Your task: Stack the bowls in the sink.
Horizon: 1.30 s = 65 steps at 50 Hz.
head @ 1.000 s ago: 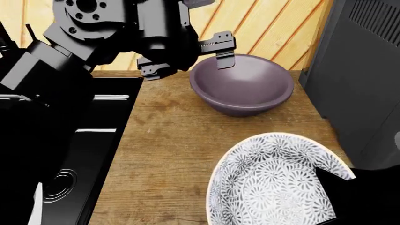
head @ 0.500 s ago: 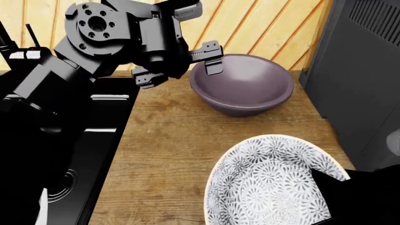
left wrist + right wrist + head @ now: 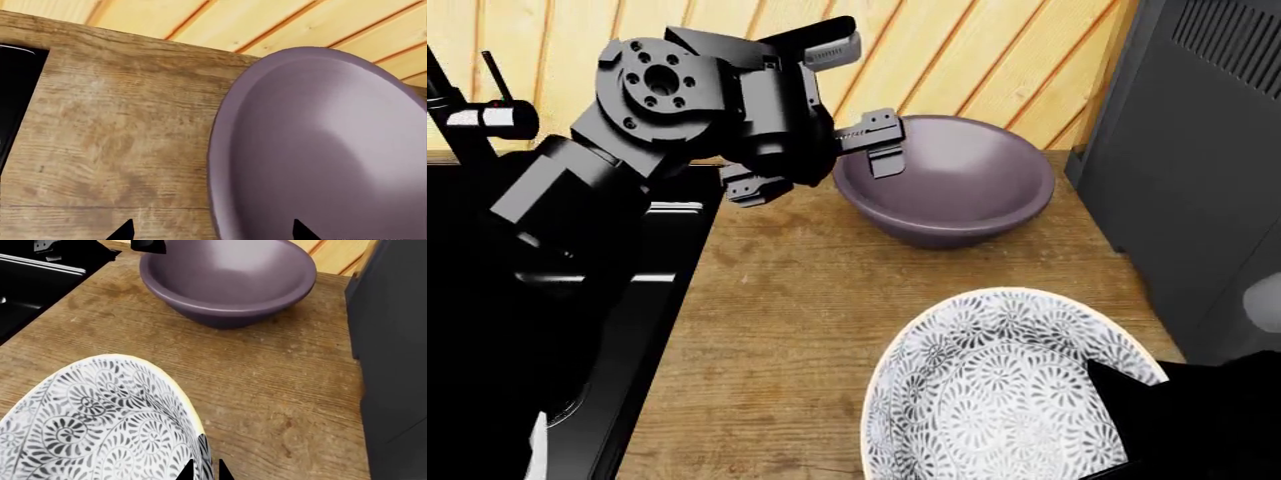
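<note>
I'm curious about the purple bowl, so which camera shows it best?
The head view: the mauve bowl sits on the wooden counter, with only part of its rim covered by the left gripper. The right wrist view shows the bowl too, but the top edge cuts off its far side. The left wrist view catches only a close, cropped part.

Near rim of floral bowl (image 3: 994, 390) cut by lower edge of head view; one corner masked by dark right gripper (image 3: 1174, 425), finger gap unreadable there. Purple bowl (image 3: 320, 150) cropped in left wrist view. Only two fingertips (image 3: 123, 231) of left gripper (image 3: 814, 160) seen there. Most of sink (image 3: 601, 300) hidden behind left arm; drain barely discernible.
</note>
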### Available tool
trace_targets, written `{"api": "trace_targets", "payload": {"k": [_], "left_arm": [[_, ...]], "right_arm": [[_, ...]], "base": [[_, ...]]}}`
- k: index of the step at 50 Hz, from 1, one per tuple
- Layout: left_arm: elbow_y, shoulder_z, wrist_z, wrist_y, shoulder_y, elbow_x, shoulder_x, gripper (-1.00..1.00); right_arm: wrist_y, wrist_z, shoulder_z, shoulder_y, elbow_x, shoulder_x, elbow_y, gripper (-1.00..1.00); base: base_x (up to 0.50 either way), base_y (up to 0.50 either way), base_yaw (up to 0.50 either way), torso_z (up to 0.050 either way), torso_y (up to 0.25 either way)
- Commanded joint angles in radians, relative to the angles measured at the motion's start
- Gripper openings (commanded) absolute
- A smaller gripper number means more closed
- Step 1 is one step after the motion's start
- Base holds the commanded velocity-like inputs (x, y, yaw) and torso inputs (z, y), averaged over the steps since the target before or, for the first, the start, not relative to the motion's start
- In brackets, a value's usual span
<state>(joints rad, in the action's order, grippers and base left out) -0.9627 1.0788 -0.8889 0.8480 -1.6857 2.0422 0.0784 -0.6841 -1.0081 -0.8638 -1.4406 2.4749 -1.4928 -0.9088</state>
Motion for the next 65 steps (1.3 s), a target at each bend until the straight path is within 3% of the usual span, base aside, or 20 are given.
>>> {"api": "trace_targets", "payload": {"k": [1,35,36,49,65], "left_arm": [[-0.019,0.010,0.039,-0.013,0.018,-0.011,-0.018,1.00],[-0.032,0.126,0.219,-0.046,0.034,-0.087,-0.064,1.00],[-0.014,0.127,0.221,-0.059,0.037,-0.094,-0.059,-1.00],[0.049,0.109,0.196,-0.117,0.052,-0.088,-0.027,-1.00],[0.311,-0.008,0.046,-0.390,0.062,-0.124,0.120,-1.00]], "right_arm": [[0.007,0.020,0.006,-0.019,-0.029,-0.005,0.002,-1.00],[0.031,0.062,0.000,0.023,-0.080,-0.033,-0.012,-1.00],[0.031,0.063,0.000,0.024,-0.081,-0.035,-0.012,-1.00],[0.038,0.073,0.002,0.034,-0.090,-0.046,-0.017,-1.00],[0.037,0.072,0.013,0.035,-0.084,-0.046,-0.019,-1.00]], "base": [[0.00,0.00,0.00,0.000,0.000],[0.00,0.00,0.00,0.000,0.000],[0.00,0.00,0.00,0.000,0.000],[0.00,0.00,0.00,0.000,0.000],[0.00,0.00,0.00,0.000,0.001]]}}
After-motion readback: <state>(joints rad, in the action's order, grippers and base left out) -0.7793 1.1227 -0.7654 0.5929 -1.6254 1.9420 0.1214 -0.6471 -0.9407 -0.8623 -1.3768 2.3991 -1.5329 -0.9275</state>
